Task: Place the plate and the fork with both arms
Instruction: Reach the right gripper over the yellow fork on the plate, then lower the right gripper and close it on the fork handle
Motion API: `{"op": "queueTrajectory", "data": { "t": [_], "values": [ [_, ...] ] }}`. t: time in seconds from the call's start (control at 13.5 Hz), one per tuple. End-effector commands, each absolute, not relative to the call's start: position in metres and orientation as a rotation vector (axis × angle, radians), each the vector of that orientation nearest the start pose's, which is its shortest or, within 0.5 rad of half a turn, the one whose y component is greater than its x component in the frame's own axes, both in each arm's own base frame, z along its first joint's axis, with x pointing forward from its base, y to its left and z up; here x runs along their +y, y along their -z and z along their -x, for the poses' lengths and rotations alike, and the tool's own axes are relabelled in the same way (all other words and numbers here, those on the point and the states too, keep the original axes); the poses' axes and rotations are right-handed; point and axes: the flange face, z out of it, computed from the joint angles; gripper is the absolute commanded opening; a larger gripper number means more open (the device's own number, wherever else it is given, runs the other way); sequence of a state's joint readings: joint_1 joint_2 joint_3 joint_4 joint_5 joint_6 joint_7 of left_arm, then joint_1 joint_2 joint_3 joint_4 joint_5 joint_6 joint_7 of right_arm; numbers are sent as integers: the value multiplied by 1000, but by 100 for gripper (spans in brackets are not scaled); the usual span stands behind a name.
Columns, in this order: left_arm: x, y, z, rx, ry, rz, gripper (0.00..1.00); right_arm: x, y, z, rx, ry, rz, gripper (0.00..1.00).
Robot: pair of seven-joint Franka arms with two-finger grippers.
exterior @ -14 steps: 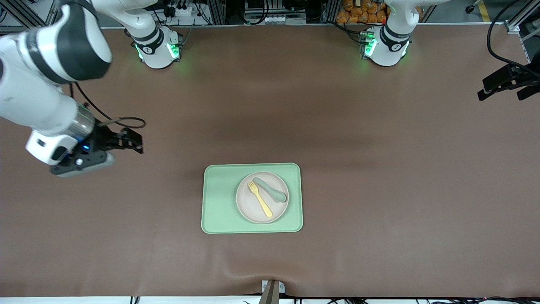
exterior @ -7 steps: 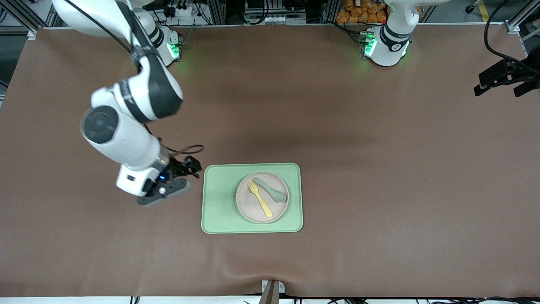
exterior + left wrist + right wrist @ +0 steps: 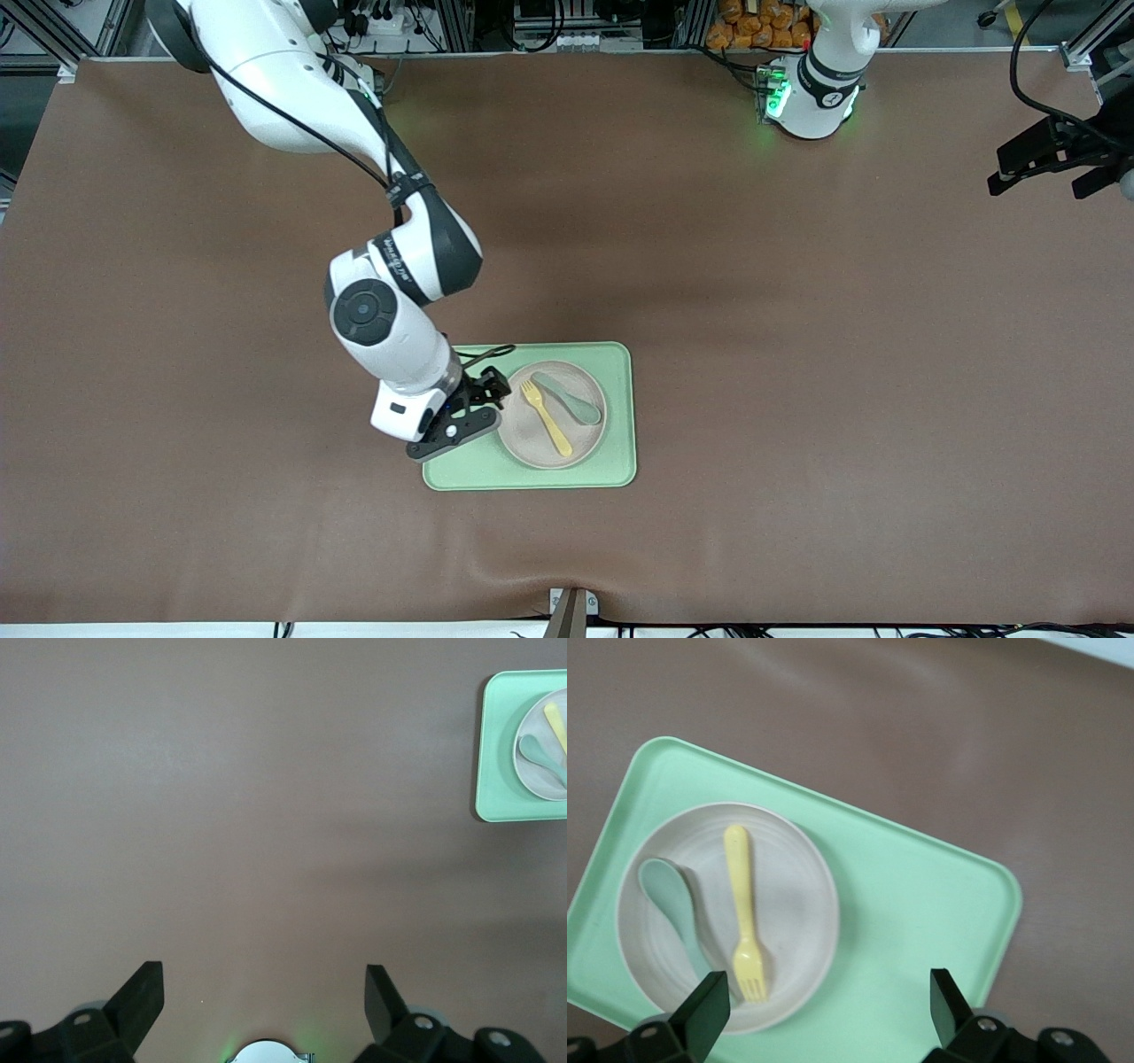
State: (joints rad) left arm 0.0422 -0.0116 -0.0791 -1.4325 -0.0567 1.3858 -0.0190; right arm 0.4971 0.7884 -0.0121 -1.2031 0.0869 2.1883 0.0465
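You are looking at one green tray point(image 3: 461, 461), one pink plate point(image 3: 532, 439), one yellow fork point(image 3: 546, 418), one teal spoon point(image 3: 569, 399), two white arms, two black grippers, right gripper point(image 3: 483, 396), left gripper point(image 3: 1054, 164).

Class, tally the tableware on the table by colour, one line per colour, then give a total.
Green: 2, the tray and the spoon
Yellow: 1, the fork
Beige-pink: 1, the plate
Total: 4
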Motion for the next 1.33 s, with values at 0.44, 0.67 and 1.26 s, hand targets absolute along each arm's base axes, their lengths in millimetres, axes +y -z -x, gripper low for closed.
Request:
{"op": "queueTrajectory", "data": {
  "t": [0.44,0.67,1.26],
  "values": [
    [-22,-683,-527,59,-59,3175,100,431,-251,-665,-659,318,2936,78],
    [-21,-683,-527,57,-59,3175,100,437,-233,-660,-688,331,2941,73],
    [-21,-683,-527,57,-59,3175,100,435,-210,-657,-739,321,2971,66]
  ]
}}
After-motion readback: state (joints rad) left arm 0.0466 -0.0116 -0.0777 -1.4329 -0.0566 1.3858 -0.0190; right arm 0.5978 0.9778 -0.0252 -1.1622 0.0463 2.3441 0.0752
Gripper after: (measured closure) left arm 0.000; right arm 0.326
